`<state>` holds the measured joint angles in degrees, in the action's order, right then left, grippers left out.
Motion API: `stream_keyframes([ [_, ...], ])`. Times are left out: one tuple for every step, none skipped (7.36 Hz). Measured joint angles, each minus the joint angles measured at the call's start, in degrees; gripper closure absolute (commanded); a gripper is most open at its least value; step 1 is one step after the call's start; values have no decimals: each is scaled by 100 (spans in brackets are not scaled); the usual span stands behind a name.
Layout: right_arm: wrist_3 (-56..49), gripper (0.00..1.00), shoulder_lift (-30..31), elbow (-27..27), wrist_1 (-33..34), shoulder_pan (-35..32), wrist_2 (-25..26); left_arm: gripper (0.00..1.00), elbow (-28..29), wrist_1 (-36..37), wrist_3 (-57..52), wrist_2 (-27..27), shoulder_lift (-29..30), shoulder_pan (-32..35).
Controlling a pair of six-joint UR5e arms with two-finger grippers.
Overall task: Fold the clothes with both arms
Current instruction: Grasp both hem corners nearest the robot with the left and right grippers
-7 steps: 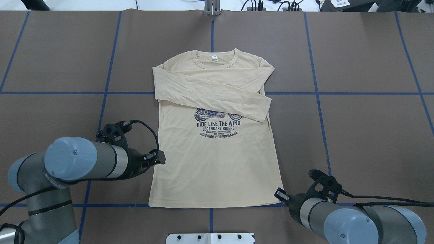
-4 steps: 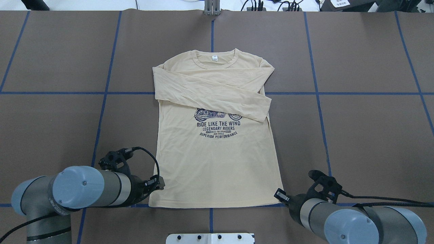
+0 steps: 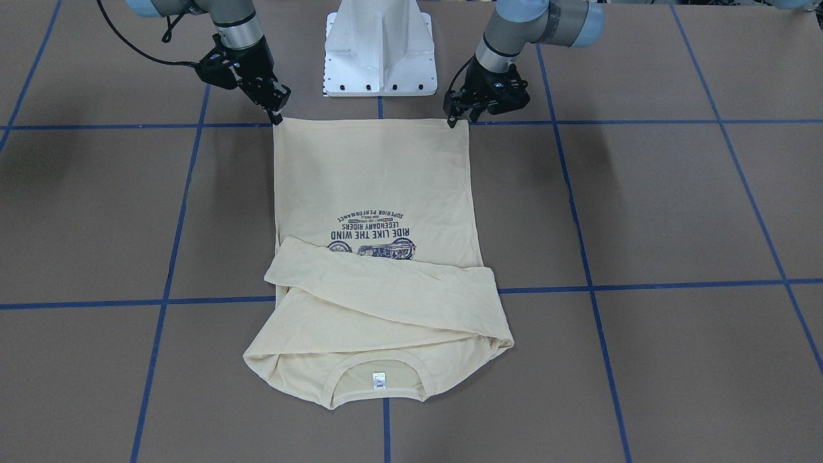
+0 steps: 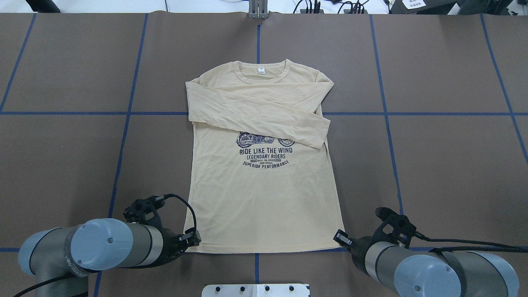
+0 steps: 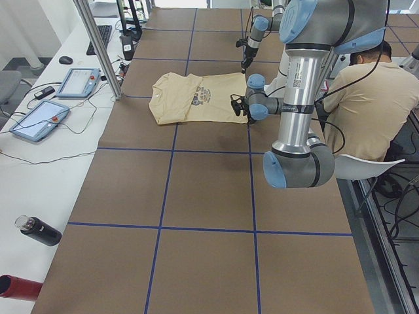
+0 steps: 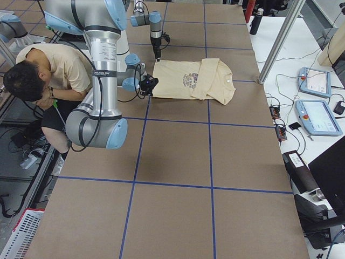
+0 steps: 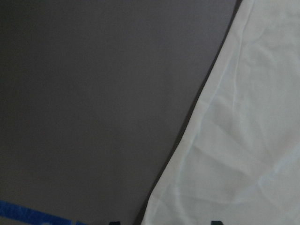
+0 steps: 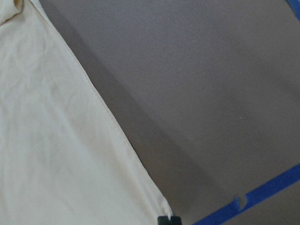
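The pale cream-yellow shirt [image 4: 264, 194] lies flat and face up mid-table, with both sleeves folded across the chest above the navy print and the collar at the far side. My left gripper [image 4: 194, 240] is at the hem's left corner. In the left wrist view its fingertips stand wide apart at the bottom edge, open around the shirt's [image 7: 243, 140] edge. My right gripper [image 4: 340, 239] sits at the hem's right corner, and in the right wrist view its tips are pressed together on that corner of the shirt [image 8: 61, 140]. In the front-facing view the left gripper [image 3: 458, 118] and the right gripper [image 3: 276, 116] flank the hem.
The white pedestal base [image 3: 379, 51] stands just behind the hem. Blue tape lines [image 4: 383, 113] grid the brown table. A seated person [image 5: 360, 98] is behind the robot. Control tablets [image 5: 39, 121] and a bottle [image 5: 39, 231] lie on the side bench.
My left arm has drawn back toward the base along the shirt's left edge, from mid-body down to the hem corner. The right arm and the shirt have not moved.
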<state>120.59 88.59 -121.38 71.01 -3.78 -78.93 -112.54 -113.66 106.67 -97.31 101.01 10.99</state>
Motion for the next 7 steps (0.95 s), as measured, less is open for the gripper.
stream_keyframes([
  [0,100,2,0,0,0,0,42,13,1,7,1,-1,-5],
  [0,100,6,0,0,0,0,72,23,1,10,1,-2,-7],
  [0,100,7,0,0,0,0,100,27,1,13,2,-5,-9],
  [0,100,8,0,0,0,0,100,29,7,15,2,-8,-9],
  [0,100,9,0,0,0,0,100,30,18,14,2,-9,-9],
  [0,100,9,0,0,0,0,100,29,26,12,-2,-13,-9],
  [0,100,9,-1,0,0,0,100,0,46,12,-20,-26,-8],
])
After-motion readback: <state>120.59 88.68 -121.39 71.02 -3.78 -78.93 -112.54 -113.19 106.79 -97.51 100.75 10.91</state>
